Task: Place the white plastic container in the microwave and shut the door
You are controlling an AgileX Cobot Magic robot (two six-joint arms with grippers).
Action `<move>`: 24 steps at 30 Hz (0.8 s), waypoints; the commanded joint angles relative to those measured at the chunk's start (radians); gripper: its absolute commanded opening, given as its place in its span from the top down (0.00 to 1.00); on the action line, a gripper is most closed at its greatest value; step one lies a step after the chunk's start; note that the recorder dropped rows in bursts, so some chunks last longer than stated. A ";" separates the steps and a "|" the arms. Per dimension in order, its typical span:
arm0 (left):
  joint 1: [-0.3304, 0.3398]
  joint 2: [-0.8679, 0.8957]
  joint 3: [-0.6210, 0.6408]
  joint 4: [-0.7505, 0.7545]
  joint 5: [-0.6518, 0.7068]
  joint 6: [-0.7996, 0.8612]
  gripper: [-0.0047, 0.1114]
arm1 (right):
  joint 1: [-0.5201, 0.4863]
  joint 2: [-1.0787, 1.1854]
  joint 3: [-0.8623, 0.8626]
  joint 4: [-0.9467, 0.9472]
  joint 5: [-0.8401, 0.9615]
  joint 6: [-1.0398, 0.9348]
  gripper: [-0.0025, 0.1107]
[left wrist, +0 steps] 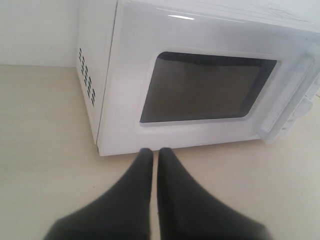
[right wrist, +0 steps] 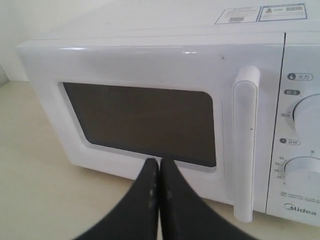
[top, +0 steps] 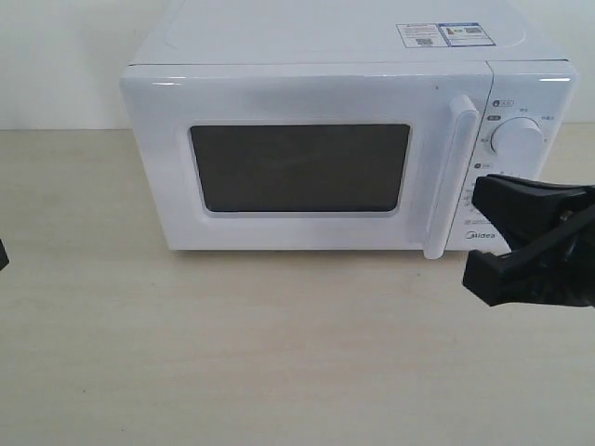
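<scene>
The white countertop microwave (top: 325, 37) with the two round dials stands on the pale wood-pattern table (top: 232, 362), in the upper middle of the exterior view. Its white side-hinged door (top: 279, 98) is closed and sits flush with the control panel. The dark rectangular window (top: 299, 167) of the door lets nothing of the inside be seen. The long white vertical bar handle (top: 449, 177) is on the right part of the door. Just right of it is the upper round white dial (top: 517, 139). Two printed sticker labels (top: 442, 34) lie on the top of the microwave, toward the upper right of the frame.

The white plastic container appears in none of the three views, so I cannot tell where it is.

The black right gripper (right wrist: 159, 161) is at the right edge of the exterior view, in front of the lower part of the control panel and apart from the handle. Its jaws are pressed together with nothing between them. The black left gripper (left wrist: 152, 150) shows only as a small dark piece at the left edge of the exterior view. In its wrist view it points at the lower edge of the door, and its fingers (left wrist: 135, 195) are clenched and empty, with only a thin line between them. Rows of small vent holes (left wrist: 86, 75) show on the side wall of the microwave.
</scene>
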 commanded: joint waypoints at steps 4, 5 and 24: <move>-0.005 -0.004 0.001 -0.001 -0.007 -0.005 0.92 | -0.110 -0.138 0.002 -0.001 0.087 -0.079 0.98; -0.005 -0.004 0.001 -0.001 -0.007 -0.005 0.92 | -0.143 -0.162 0.002 -0.001 0.124 -0.098 0.98; -0.005 -0.004 0.001 -0.001 -0.010 -0.005 0.92 | -0.628 -0.323 0.002 -0.008 0.596 -0.181 0.98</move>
